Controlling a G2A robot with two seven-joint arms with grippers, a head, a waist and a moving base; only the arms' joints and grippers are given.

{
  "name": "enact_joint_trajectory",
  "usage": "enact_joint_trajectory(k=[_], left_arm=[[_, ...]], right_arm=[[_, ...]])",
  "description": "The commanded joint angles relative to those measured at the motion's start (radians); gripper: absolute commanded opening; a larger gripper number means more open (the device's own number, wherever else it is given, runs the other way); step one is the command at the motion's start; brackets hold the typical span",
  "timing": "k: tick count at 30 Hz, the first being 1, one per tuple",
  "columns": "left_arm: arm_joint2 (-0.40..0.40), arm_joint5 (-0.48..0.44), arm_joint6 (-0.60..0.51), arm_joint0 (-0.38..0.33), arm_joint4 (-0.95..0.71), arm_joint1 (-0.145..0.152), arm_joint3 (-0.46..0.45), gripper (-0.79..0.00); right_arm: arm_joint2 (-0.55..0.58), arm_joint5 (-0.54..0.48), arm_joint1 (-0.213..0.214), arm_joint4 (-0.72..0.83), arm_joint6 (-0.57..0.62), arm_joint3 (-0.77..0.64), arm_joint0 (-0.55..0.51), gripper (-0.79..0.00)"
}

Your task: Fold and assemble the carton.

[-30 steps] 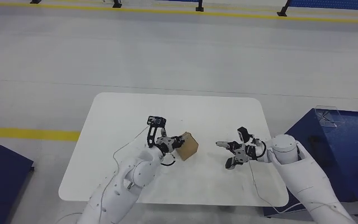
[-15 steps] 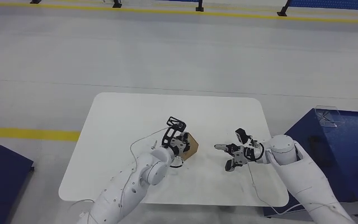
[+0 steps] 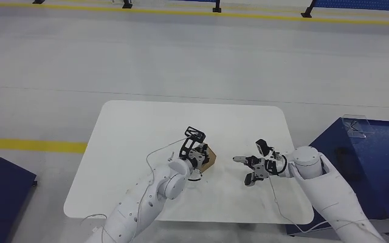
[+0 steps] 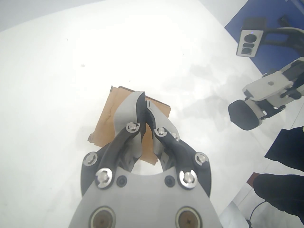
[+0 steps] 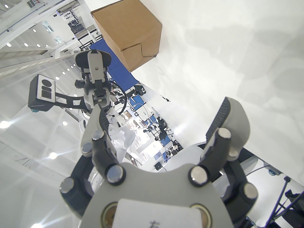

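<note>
Pale grey floor [image 3: 182, 54] spreads around the workplace, crossed by a yellow line [image 3: 42, 146] at the left that is cut off by the white table [image 3: 134, 158]. To the right of the table stands a blue cabinet [image 3: 355, 146], partly outside the top view.

Both arms come in from the near side. The left arm ends over the middle of the table and the right arm ends to its right.

The carton [image 3: 209, 160] stands as a brown cube near the table's centre, a little toward the near edge. From above, most of it is covered by the left gripper [image 3: 197, 160], and only a brown corner shows on the gripper's right. In the right wrist view the carton [image 5: 128, 29] shows two plain faces and one face with a jagged seam where flaps meet. Its other sides are hidden.

In the left wrist view, the left gripper [image 4: 144, 99] has its fingers pressed together with nothing visible between the pads. They cover the middle of the carton [image 4: 106, 122], so I cannot tell whether the tips touch the cardboard.

The right gripper [image 3: 243, 169] is just right of the carton and clear of it. Its own view shows the right gripper [image 5: 161, 106] spread wide and empty.
</note>
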Motion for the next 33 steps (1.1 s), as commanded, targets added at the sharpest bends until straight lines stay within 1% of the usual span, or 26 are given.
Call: enact_joint_trajectory(k=[1, 4, 5, 7, 11, 14, 17, 19, 22, 24, 26, 29, 32, 33], left_arm=[[-0.006, -0.004, -0.029, 0.004, 0.001, 0.0, 0.005, -0.785], [0.001, 0.01, -0.08, -0.01, 0.002, -0.007, 0.045, -0.785], [0.004, 0.014, -0.08, -0.016, 0.002, -0.011, 0.052, -0.785], [0.002, 0.004, -0.039, -0.015, -0.006, -0.017, 0.046, -0.785], [-0.017, 0.001, 0.008, 0.01, 0.007, -0.015, 0.011, -0.785], [-0.028, -0.003, -0.026, 0.015, 0.01, -0.015, 0.018, -0.785], [-0.025, 0.007, -0.093, -0.001, -0.025, -0.024, 0.065, -0.785], [-0.024, -0.01, -0.061, -0.009, -0.037, -0.031, 0.07, -0.785], [-0.042, -0.01, 0.044, 0.023, -0.025, -0.03, 0.011, -0.785], [-0.071, -0.013, 0.11, 0.063, -0.012, -0.022, -0.052, -0.785], [-0.102, -0.021, 0.148, 0.109, 0.012, -0.01, -0.119, -0.785], [-0.147, -0.024, 0.227, 0.191, 0.072, 0.008, -0.216, -0.785], [-0.191, -0.022, 0.336, 0.281, 0.119, 0.022, -0.3, -0.785], [-0.199, -0.039, 0.368, 0.311, 0.125, 0.026, -0.324, -0.785]], right_arm=[[0.0, 0.0, 0.0, 0.0, 0.0, 0.0, 0.0, 0.0], [0.0, 0.0, 0.0, 0.0, 0.0, 0.0, 0.0, 0.0], [0.0, 0.0, 0.0, 0.0, 0.0, 0.0, 0.0, 0.0], [0.0, 0.0, 0.0, 0.0, 0.0, 0.0, 0.0, 0.0], [0.0, 0.0, 0.0, 0.0, 0.0, 0.0, 0.0, 0.0], [0.0, 0.0, 0.0, 0.0, 0.0, 0.0, 0.0, 0.0], [0.0, 0.0, 0.0, 0.0, 0.0, 0.0, 0.0, 0.0], [0.0, 0.0, 0.0, 0.0, 0.0, 0.0, 0.0, 0.0], [0.0, 0.0, 0.0, 0.0, 0.0, 0.0, 0.0, 0.0], [0.0, 0.0, 0.0, 0.0, 0.0, 0.0, 0.0, 0.0], [0.0, 0.0, 0.0, 0.0, 0.0, 0.0, 0.0, 0.0], [0.0, 0.0, 0.0, 0.0, 0.0, 0.0, 0.0, 0.0], [0.0, 0.0, 0.0, 0.0, 0.0, 0.0, 0.0, 0.0], [0.0, 0.0, 0.0, 0.0, 0.0, 0.0, 0.0, 0.0]])
